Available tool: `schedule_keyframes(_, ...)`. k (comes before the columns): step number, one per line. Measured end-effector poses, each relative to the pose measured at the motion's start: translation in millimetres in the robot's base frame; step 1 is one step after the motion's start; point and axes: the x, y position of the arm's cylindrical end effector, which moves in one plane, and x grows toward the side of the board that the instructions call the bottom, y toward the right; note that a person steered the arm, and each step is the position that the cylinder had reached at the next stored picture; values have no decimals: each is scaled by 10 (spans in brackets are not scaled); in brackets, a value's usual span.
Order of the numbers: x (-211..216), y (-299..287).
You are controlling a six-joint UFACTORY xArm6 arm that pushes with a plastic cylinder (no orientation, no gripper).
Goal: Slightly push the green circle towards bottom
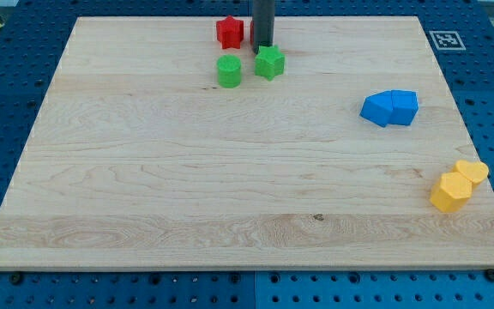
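Observation:
The green circle [229, 71] sits near the view's top, left of centre. A green star [270, 62] lies just to its right. My tip [263, 46] is at the lower end of the dark rod, just above the green star's top edge and up and to the right of the green circle. A red star [228, 32] lies above the green circle. Another red block [252, 33] is mostly hidden behind the rod.
Two blue blocks [390, 108] touch each other at the view's right. Two yellow blocks [458, 184] touch at the lower right, near the board's edge. A marker tag [444, 39] sits at the board's top right corner.

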Motion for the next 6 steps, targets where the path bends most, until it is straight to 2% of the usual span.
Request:
schedule_keyframes(1,54,-30)
schedule_keyframes(3,187,-640)
schedule_keyframes(4,188,-767)
schedule_keyframes(5,350,-674)
schedule_keyframes(6,703,-674)
